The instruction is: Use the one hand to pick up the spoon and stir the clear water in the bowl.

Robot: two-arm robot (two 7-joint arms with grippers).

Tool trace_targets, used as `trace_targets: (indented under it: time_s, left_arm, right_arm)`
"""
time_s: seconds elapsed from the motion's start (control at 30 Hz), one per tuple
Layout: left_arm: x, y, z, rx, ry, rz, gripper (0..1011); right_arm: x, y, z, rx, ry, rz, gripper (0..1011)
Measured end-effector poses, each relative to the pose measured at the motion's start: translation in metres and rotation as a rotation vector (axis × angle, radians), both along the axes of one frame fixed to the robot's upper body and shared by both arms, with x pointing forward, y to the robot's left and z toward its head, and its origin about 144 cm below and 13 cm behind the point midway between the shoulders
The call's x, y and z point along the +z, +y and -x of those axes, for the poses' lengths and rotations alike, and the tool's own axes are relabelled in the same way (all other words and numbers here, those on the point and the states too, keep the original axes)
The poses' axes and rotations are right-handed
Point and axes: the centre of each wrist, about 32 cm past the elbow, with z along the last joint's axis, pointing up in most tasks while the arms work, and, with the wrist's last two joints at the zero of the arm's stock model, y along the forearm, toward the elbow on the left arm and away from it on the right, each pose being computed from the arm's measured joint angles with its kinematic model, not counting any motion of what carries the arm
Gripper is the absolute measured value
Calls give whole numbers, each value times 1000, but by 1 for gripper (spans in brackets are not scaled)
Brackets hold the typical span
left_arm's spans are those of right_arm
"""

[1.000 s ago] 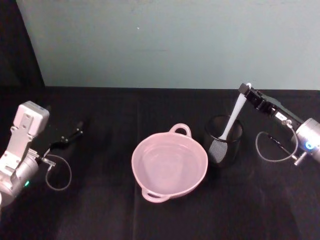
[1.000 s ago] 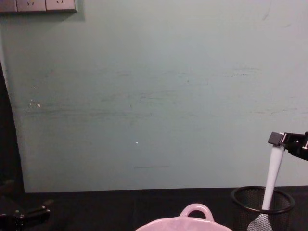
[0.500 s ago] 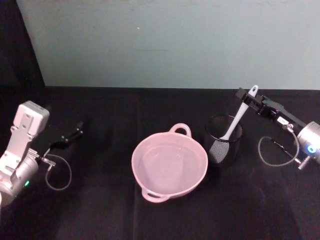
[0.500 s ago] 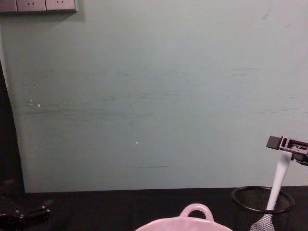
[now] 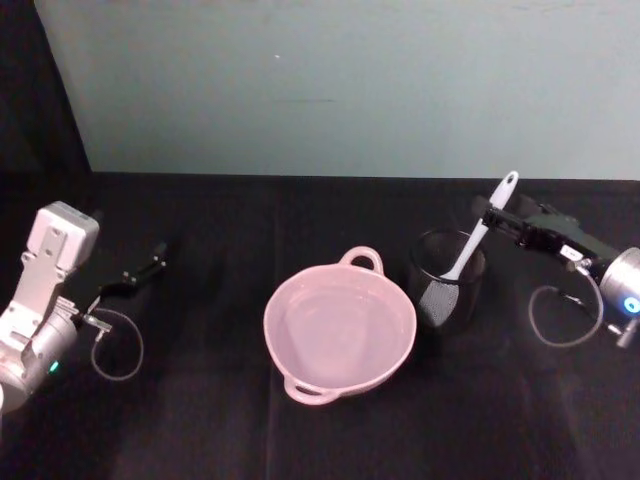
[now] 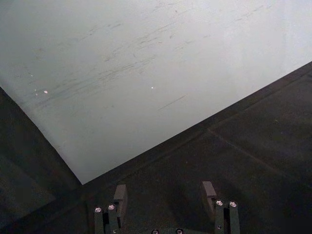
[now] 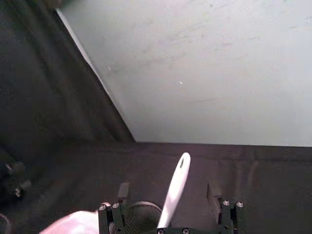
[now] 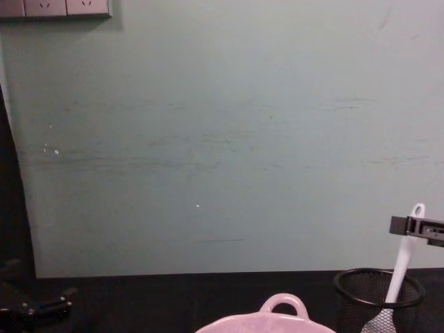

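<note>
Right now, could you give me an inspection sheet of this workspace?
Surface: black cloth table.
Job's things: slim white plastic spoon stands leaning in black wire-mesh cup; wide pale pink bowl beside the cup.
Clutter: nothing seen.
Grippers: right gripper open, fingers either side of the spoon handle; left gripper open, parked far left.
Cables: grey cable loops by both wrists.
Surroundings: pale green wall, wall sockets.

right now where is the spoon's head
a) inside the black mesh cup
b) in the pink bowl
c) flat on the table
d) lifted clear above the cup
a: the spoon stands tilted, its head down inside the black mesh cup, beside the pink bowl.
</note>
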Motion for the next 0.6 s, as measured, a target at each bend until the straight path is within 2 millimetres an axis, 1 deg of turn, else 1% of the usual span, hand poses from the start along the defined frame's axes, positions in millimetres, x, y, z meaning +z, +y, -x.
trace_targets:
  time_s: [0.07,0.1,0.17,0.3,0.47,0.53,0.6]
  left_arm:
    - [0,0,0,0,0,0,1005]
    - [0,0,0,0,0,0,1005]
    - [0,0,0,0,0,0,1005]
    - [0,0,0,0,0,0,1005]
    - [0,0,0,0,0,0,1005]
    - [0,0,0,0,0,0,1005]
    - [0,0,0,0,0,0,1005]
  right_arm:
    - [9,-1,6,-8,-2,62,1002]
    - [9,-1,6,-8,-2,62,1003]
    - [20,-7,15,-19,-10,146,1002]
    - [32,-18,25,-60,-13,265,1003]
    - [36,-23,31,-123,-22,400,1002]
    - [33,-22,33,-159,-35,466,1002]
    - [30,-22,33,-173,-54,488,1003]
